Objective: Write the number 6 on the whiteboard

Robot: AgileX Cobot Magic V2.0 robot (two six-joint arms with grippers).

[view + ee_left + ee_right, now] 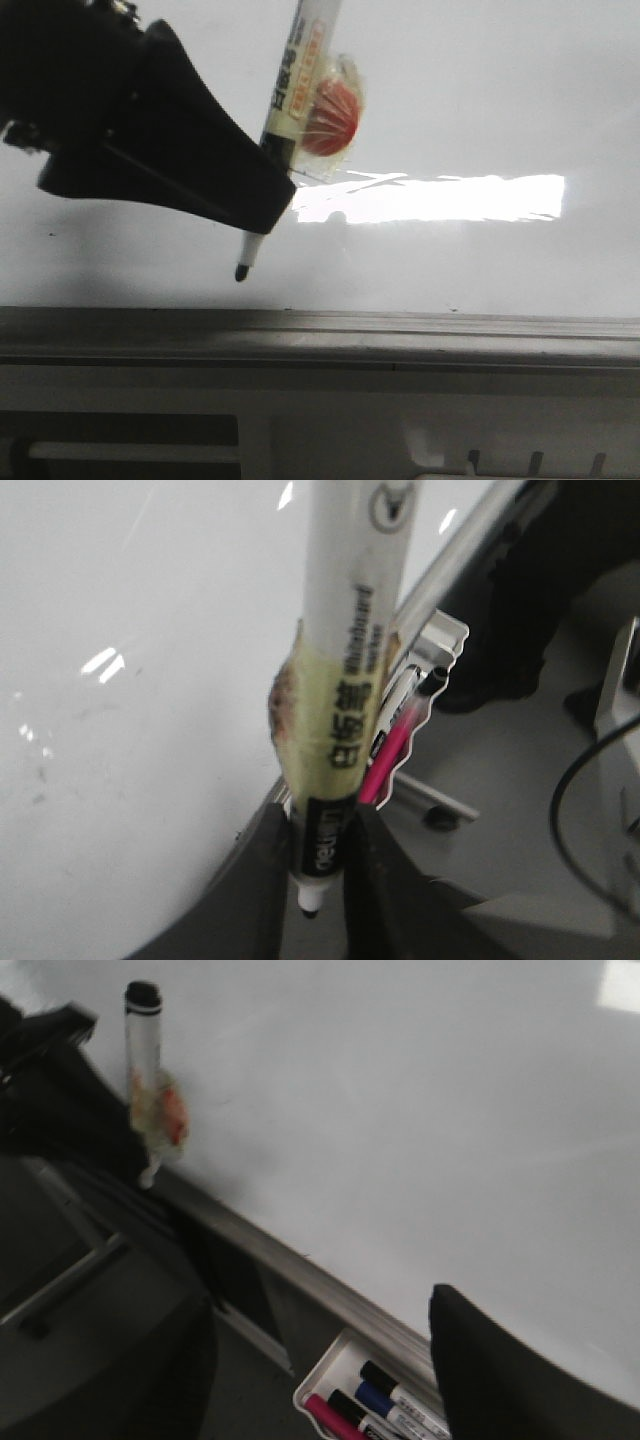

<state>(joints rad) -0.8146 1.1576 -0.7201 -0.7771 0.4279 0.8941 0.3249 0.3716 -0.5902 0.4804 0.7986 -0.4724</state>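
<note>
My left gripper (268, 205) is shut on the white-and-black marker pen (292, 90), which has yellowed tape and a round red lump in clear wrap on the side of its barrel. In the left wrist view the jaws (318, 880) clamp the pen's (340, 680) black band, with the tip poking out below. The black tip (242, 271) points down at the whiteboard (480, 90), just above its lower rim; I cannot tell if it touches. No line of the number 6 shows on the board (130, 680). My right gripper (320, 1385) is open and empty, off the board (420, 1110).
A grey metal rim (320, 325) runs along the board's lower edge, with a grey slotted ledge (500, 445) below it. A white tray (325, 1380) holding pink, black and blue markers sits by the rim. It also shows in the left wrist view (440, 645).
</note>
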